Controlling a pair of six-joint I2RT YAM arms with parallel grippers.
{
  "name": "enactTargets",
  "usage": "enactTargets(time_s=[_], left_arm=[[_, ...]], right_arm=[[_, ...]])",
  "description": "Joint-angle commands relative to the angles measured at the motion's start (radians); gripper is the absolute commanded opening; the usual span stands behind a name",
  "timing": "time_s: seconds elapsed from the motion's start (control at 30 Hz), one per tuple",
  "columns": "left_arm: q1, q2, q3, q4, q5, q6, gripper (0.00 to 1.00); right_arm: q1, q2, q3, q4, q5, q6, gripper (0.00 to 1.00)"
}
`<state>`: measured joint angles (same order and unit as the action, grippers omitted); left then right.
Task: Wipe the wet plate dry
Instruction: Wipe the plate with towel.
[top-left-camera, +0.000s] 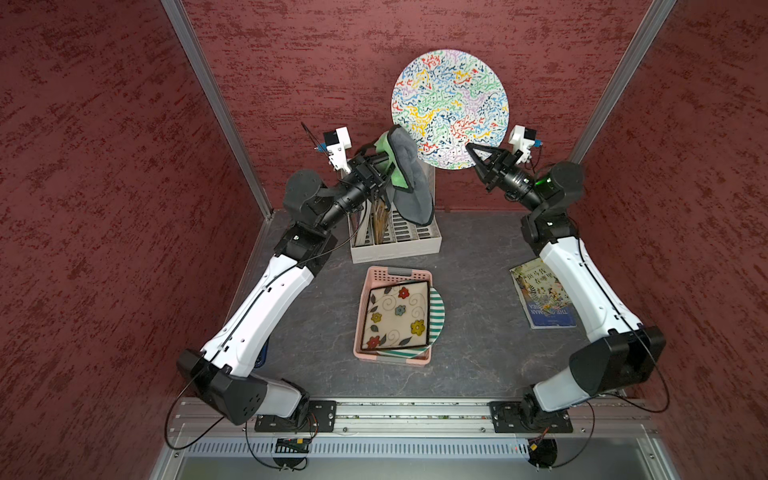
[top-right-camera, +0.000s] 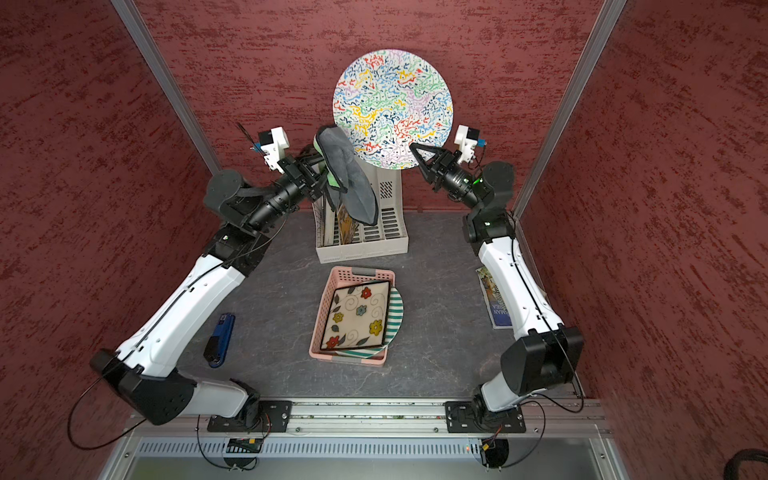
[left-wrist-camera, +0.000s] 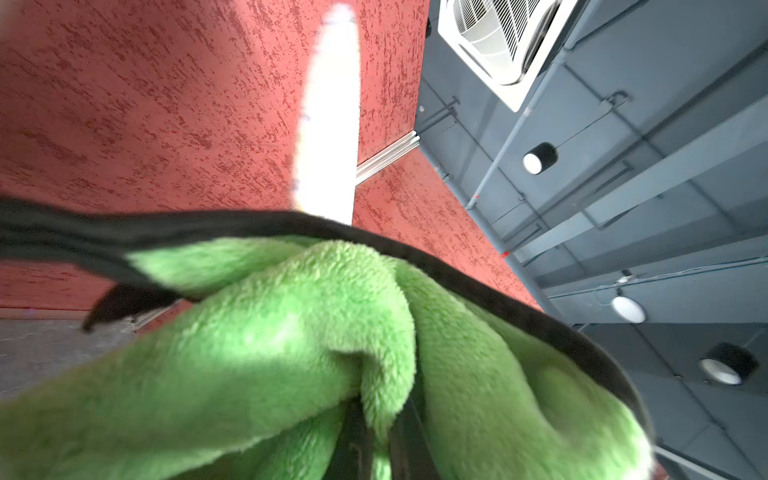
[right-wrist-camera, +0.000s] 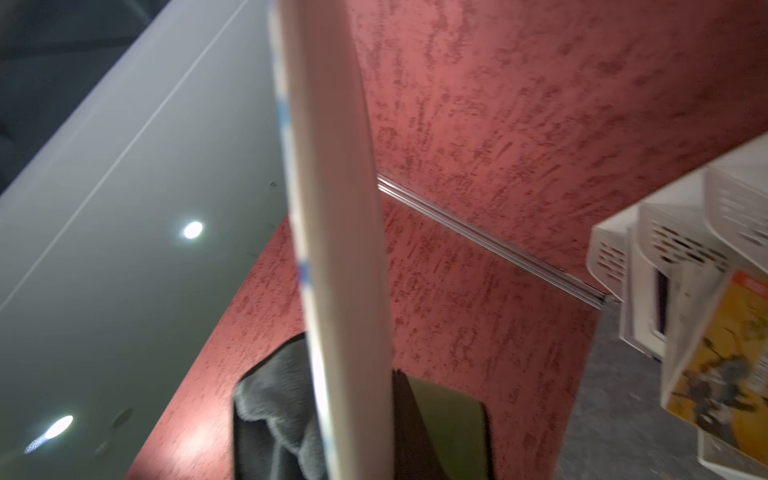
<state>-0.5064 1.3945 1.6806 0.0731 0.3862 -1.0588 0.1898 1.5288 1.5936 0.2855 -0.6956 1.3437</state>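
Left gripper (top-left-camera: 380, 170) is clenched on a grey-green cloth (top-left-camera: 409, 183), raised above the table (top-left-camera: 478, 266). Right gripper (top-left-camera: 473, 150) pinches the rim of the plate (top-left-camera: 451, 104), holding it upright in the air. Nearest, a pink basket (top-left-camera: 376, 276) holds other dishes (top-left-camera: 395, 318). Behind it stands a white rack (top-left-camera: 395, 248). Farthest, the cloth's top overlaps the plate's lower edge in both top views.

The book (top-left-camera: 542, 293) is displaying white capitals, upside down in both top views. "THE" is reading clearly. The next word is legible only in part, ending "MAN". Chinese characters on the cover are proving too small to read.
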Motion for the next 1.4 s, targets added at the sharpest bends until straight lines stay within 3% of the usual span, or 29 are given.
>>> enactTargets(time_s=[0.0,0.13,0.3,0.6,0.77,0.87,1.0,1.17,1.37], left_arm=[[-0.094,0.017,0.214,-0.468,-0.149,0.435,0.0],[-0.183,0.181,0.434,-0.718,-0.309,0.661,0.0],[-0.255,0.379,0.683,-0.905,-0.447,0.786,0.0],[-0.247,0.455,0.742,-0.97,-0.514,0.755,0.0],[-0.151,0.42,0.741,-1.011,-0.598,0.73,0.0],[-0.064,0.396,0.746,-1.015,-0.545,0.709,0.0],[0.007,0.394,0.769,-0.986,-0.356,0.738,0.0],[-0.016,0.435,0.781,-0.952,-0.036,0.758,0.0],[-0.11,0.453,0.744,-1.086,-0.079,0.794,0.0]], right_arm=[[0.044,-0.068,-0.006,-0.242,0.042,-0.219,0.0],[0.082,-0.105,0.001,-0.31,0.078,-0.297,0.0],[0.106,-0.104,0.04,-0.315,0.104,-0.31,0.0],[0.115,-0.081,0.152,-0.304,0.099,-0.289,0.0],[0.126,-0.129,0.046,-0.269,-0.011,-0.355,0.0],[0.166,-0.176,-0.038,-0.283,-0.104,-0.459,0.0],[0.238,-0.211,-0.073,-0.457,-0.164,-0.628,0.0],[0.265,-0.181,-0.057,-0.412,-0.171,-0.594,0.0],[0.192,-0.066,0.227,-0.541,0.037,-0.555,0.0]])
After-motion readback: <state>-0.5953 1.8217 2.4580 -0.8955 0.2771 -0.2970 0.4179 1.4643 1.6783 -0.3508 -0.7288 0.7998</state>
